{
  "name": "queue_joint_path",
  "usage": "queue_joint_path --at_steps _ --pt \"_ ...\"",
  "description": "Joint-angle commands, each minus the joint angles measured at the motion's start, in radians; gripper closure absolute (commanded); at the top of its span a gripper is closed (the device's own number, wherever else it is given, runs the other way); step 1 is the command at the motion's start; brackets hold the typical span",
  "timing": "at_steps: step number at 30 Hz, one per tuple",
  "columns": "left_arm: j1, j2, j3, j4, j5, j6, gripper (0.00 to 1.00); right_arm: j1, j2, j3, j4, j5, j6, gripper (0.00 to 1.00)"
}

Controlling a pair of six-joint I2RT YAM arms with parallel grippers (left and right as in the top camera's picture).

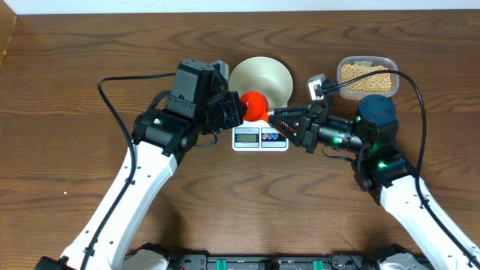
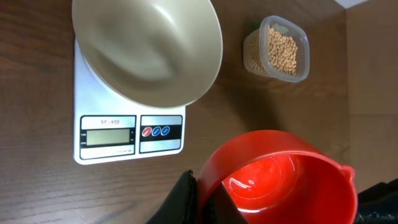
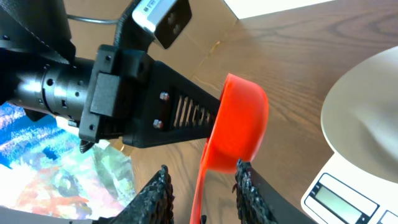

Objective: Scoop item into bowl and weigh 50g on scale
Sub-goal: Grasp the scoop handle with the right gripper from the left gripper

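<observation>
- Red plastic scoop [image 1: 255, 103] hangs in the air between your two grippers, just in front of the bowl and over the near end of the scale.
- Your left gripper [image 1: 238, 109] is pinched tight on the scoop's cup wall. In the left wrist view a dark finger [image 2: 186, 196] sits right on the rim.
- The scoop's cup is tipped on its side, with its shiny inside bare in the left wrist view.
- Your right gripper [image 3: 204, 180] is narrowed and straddles the scoop's handle [image 3: 202, 193], one finger on each side. I can't tell if the pads actually press on it.
- The white bowl [image 2: 149, 50] sits on the scale [image 2: 130, 134], overhanging the platform, with nothing in it.
- The scale's button panel and grey display face you. The digits are not readable.
- The beans [image 1: 367, 77] are all in the clear tub [image 1: 390, 64], which is on the table [image 1: 60, 112] to the right of the bowl, behind your right arm and apart from the scale.
</observation>
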Motion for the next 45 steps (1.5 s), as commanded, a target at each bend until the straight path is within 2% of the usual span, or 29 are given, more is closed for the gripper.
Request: queue_joint_path --at_steps 1,10,18,22,28,45 --pt "0.0 0.019 0.003 -0.002 -0.006 0.06 0.93 0.011 0.002 0.023 -0.025 0.007 -0.044 0.69" --pt "0.0 0.066 0.003 0.003 -0.006 0.032 0.93 0.01 0.002 0.023 -0.061 0.01 -0.045 0.74" --pt "0.018 0.079 0.003 0.051 -0.006 -0.018 0.93 0.01 0.002 0.023 -0.071 0.06 0.079 0.73" --pt "0.021 0.079 0.003 0.056 -0.006 -0.027 0.93 0.01 0.002 0.023 -0.127 0.122 0.133 0.74" --pt "0.021 0.079 0.003 0.064 -0.006 -0.027 0.93 0.011 0.002 0.023 -0.151 0.152 0.14 0.75" --pt "0.021 0.079 0.003 0.063 -0.006 -0.027 0.93 0.011 0.002 0.023 -0.146 0.153 0.149 0.99"
